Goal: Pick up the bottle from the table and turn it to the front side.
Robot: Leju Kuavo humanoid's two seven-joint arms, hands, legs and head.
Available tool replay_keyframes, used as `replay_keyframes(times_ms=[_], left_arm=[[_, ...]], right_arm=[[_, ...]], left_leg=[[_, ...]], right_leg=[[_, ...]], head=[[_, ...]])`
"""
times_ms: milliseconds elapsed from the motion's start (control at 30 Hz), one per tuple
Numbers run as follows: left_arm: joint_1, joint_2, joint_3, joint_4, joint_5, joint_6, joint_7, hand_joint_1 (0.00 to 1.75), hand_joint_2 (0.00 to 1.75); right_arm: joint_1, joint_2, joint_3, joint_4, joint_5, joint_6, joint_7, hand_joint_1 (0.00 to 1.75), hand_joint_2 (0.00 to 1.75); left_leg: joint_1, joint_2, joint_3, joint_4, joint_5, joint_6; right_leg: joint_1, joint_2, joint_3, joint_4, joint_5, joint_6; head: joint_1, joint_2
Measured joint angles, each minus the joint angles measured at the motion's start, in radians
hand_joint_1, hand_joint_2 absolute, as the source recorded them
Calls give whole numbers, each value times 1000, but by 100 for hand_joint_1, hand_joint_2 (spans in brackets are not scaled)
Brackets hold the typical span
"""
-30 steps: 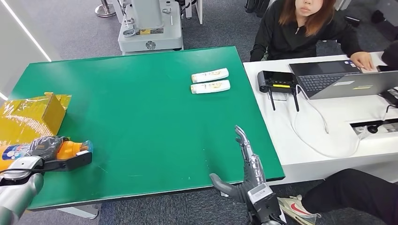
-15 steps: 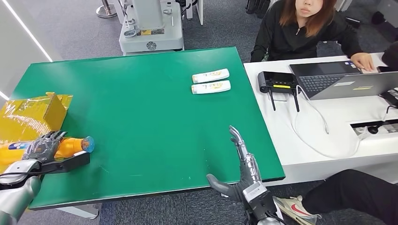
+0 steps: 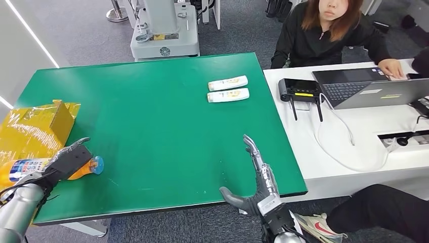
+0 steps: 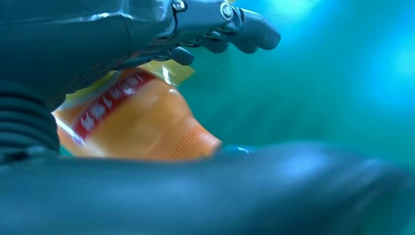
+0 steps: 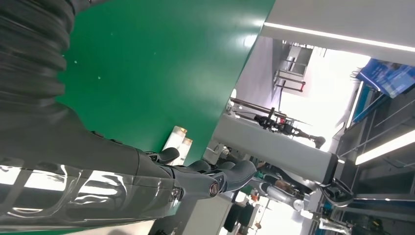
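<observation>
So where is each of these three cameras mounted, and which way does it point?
Head view: high on the robot, looking down at the green table; both arms show.
Left wrist view: behind the left hand, close on the orange bottle.
Right wrist view: behind the right hand, looking across the table.
Head and right wrist views share the two white tubes.

Orange bottle (image 3: 30, 168) with a blue cap and a printed label lay on its side at the near-left edge of the green table (image 3: 162, 126), cap pointing right, just beside yellow packaging (image 3: 35, 126).
</observation>
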Motion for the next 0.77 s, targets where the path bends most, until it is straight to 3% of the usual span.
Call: replay_keyframes(times_ms=[133,267,467,667,767], left_arm=[[19,-21,47,-32,144,-93,2,0,0],[43,-37,68,-60,249,-120,7,0,0],[90,-54,70,-118,332,-65,-32,0,0],[207,-102,74,-294,406,66,-213,0,0],[259,-136,74,-400,411,140,-251,0,0]], right_arm=[[-2,3,0,10,-1,0,0,0,175],[-6,6,0,22,-4,0,0,0,175],[-11,6,0,29,-14,0,-2,0,175],[-13,12,0,31,-12,1,-7,0,175],[-13,13,1,33,-16,-4,-13,0,175]], left_leg=[[0,2,0,0,0,0],[0,2,0,0,0,0],[0,2,-1,0,0,-1],[0,2,-4,0,-1,0],[0,2,-5,0,-1,0]], right_leg=[[0,1,0,0,1,-1],[0,1,-1,0,1,-1],[0,1,-2,0,0,-1],[0,2,-5,0,0,0],[0,2,-5,-1,-1,0]], head=[[0,0],[0,0],[0,0],[0,0],[0,0]])
